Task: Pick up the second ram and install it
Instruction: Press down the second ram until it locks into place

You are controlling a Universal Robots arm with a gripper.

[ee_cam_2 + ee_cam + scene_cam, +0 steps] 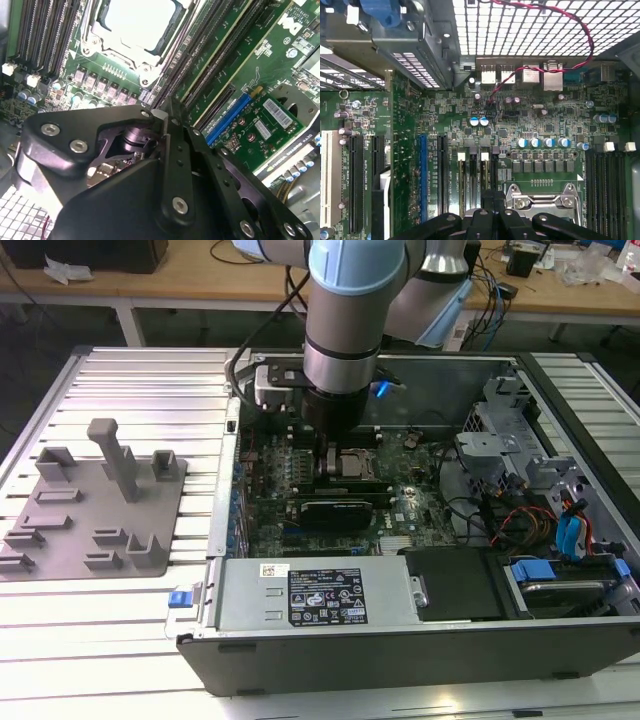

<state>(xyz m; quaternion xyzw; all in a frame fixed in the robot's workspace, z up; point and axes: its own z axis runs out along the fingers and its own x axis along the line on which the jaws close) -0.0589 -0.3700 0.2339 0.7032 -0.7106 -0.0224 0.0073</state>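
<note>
Pincer [162,116] down inside the computer case [400,645], fingers drawn together to a narrow close right beside the processor socket [542,200]. Looks like the second ram [486,177] standing in its slot straight under the tips, just below a white latch [485,156] (hard to tell whether gripped or merely pushed on from above). To do this bit well: keep the stick square to the slot, press straight down and evenly along its length, no tilting. Probably worth watching for the latch swinging in, since a half-seated edge means crooked pressure.
</note>
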